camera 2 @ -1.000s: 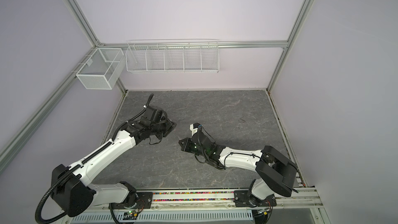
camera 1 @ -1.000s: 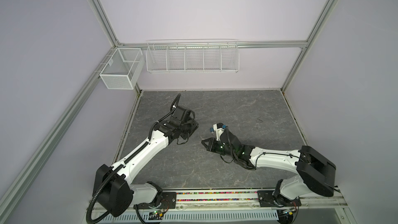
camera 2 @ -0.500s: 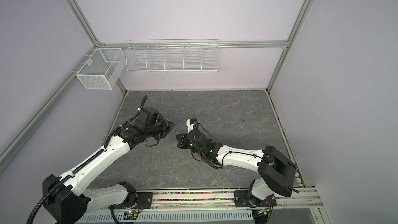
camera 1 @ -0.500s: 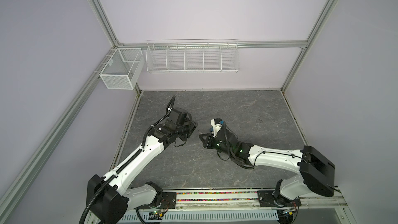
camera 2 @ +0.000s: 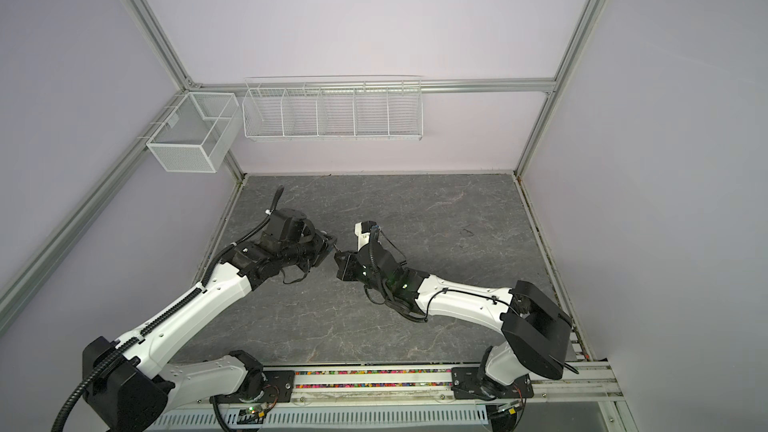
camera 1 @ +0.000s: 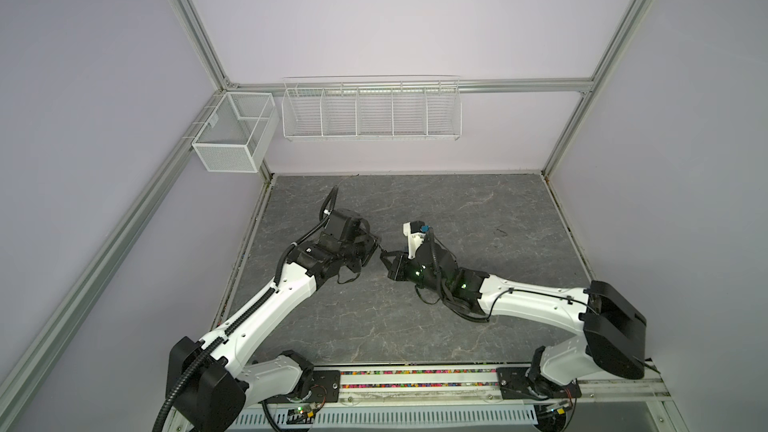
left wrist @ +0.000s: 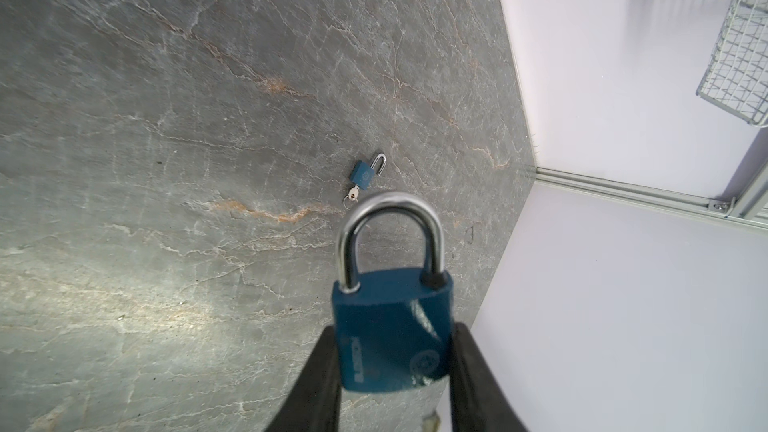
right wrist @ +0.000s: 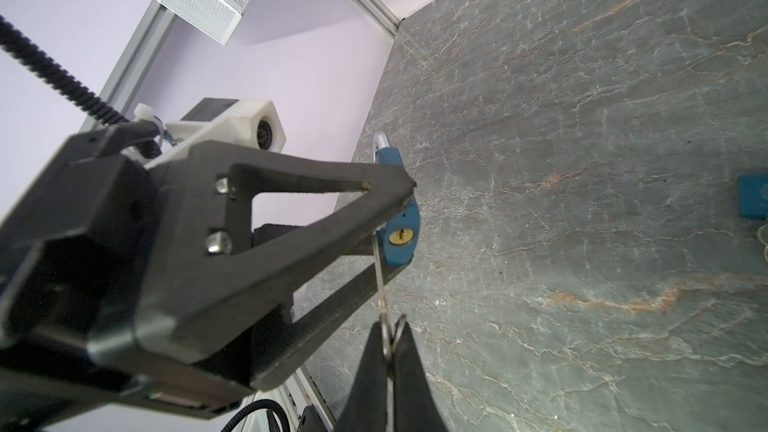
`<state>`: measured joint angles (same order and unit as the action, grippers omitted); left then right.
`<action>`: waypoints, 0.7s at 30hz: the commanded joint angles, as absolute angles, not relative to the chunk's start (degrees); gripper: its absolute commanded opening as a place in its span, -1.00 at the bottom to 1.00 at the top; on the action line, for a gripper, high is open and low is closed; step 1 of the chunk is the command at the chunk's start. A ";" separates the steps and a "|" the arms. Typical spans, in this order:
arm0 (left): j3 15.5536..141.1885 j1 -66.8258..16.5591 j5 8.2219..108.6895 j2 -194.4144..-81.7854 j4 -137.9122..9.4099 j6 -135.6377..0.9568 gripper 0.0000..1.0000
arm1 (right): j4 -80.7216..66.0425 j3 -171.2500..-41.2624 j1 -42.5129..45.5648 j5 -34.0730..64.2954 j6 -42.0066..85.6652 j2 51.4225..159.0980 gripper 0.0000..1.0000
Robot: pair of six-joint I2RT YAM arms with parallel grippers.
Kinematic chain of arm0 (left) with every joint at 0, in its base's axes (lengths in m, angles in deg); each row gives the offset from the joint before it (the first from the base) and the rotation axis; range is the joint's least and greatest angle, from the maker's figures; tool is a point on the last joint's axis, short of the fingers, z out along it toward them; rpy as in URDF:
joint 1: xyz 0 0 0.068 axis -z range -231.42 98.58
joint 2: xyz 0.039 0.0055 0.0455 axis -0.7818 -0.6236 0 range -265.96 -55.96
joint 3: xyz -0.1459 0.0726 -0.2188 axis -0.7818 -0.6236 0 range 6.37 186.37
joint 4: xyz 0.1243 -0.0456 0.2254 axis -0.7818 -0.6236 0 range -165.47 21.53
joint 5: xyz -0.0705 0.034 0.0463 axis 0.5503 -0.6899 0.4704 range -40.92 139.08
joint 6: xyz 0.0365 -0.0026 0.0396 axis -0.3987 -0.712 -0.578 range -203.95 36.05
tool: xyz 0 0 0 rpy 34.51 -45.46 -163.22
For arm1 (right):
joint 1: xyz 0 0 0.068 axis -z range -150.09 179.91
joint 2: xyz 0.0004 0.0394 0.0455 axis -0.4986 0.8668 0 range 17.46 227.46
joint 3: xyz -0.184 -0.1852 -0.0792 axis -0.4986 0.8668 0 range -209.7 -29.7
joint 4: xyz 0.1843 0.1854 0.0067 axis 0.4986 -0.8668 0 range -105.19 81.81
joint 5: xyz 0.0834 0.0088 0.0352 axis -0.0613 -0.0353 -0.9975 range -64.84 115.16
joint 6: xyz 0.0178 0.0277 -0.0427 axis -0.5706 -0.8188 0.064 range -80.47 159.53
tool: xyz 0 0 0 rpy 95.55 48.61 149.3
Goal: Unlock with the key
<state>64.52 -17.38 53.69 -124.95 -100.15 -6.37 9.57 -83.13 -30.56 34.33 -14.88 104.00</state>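
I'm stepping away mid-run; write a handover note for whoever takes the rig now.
Left tool: shut on the blue padlock, shackle closed.
Right tool: shut on the key, tip close beside the brass keyway, not inserted.
Second padlock: lies open on the table, own key in it.
Done: both grasps, rough alignment.
Left: insert key, turn, free the shackle.

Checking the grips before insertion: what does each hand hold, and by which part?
Left hand clamps the blue padlock by its body. Right hand pinches the key by its head, blade free.
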 commanded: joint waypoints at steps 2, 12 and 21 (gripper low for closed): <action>63.76 -17.23 53.91 -123.53 -97.72 -4.85 -1.00 | 8.43 -84.08 -30.36 34.09 -15.10 105.06 -0.87; 64.18 -17.16 53.76 -122.73 -97.58 -4.61 -1.00 | 7.74 -83.23 -30.13 34.55 -14.74 104.66 -0.88; 64.50 -16.22 53.53 -123.09 -97.87 -4.58 -1.00 | 7.24 -84.55 -29.15 34.34 -13.78 104.30 -0.87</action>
<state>64.11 -16.53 53.84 -123.94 -98.91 -5.49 7.41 -83.31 -29.75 34.14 -14.38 104.61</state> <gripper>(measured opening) 0.341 0.064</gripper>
